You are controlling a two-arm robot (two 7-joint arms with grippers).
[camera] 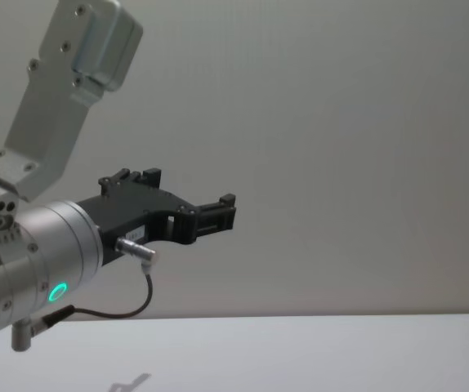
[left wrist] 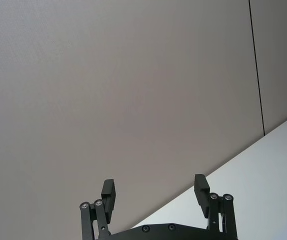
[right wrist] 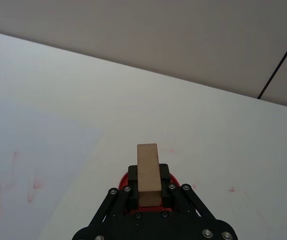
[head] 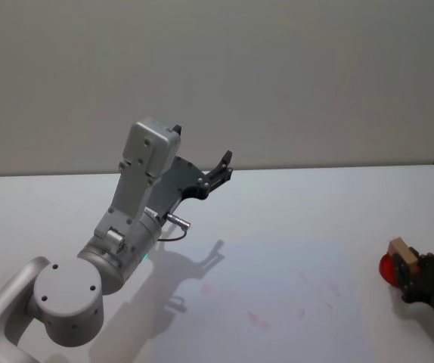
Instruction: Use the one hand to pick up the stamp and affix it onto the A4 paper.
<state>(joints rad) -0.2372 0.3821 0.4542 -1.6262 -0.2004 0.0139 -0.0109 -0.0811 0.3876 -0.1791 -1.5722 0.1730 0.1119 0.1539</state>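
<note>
In the head view, the right gripper (head: 412, 271) is reaching in at the right edge of the frame and is clamping the stamp (head: 397, 255) by its pale wooden handle, with the red base pointing left. The stamp is sitting just right of the A4 paper (head: 277, 302), which is lying across the lower middle of the white table (head: 315, 197) (faint red marks are showing on the sheet). Whether the base is touching the table I cannot tell. The left gripper (head: 221, 168) is hanging raised at upper centre.

In the left wrist view, the left gripper (left wrist: 154, 192) is holding its fingers (left wrist: 108, 192) wide apart at the bottom of the frame.

In the right wrist view, the right gripper (right wrist: 148, 192) is squeezing the stamp (right wrist: 148, 170) at lower centre, and the A4 paper (right wrist: 28, 150) is lying at the left.

In the chest view, the left gripper (camera: 218, 214) is pointing right at centre left, above the table (camera: 316, 351).
</note>
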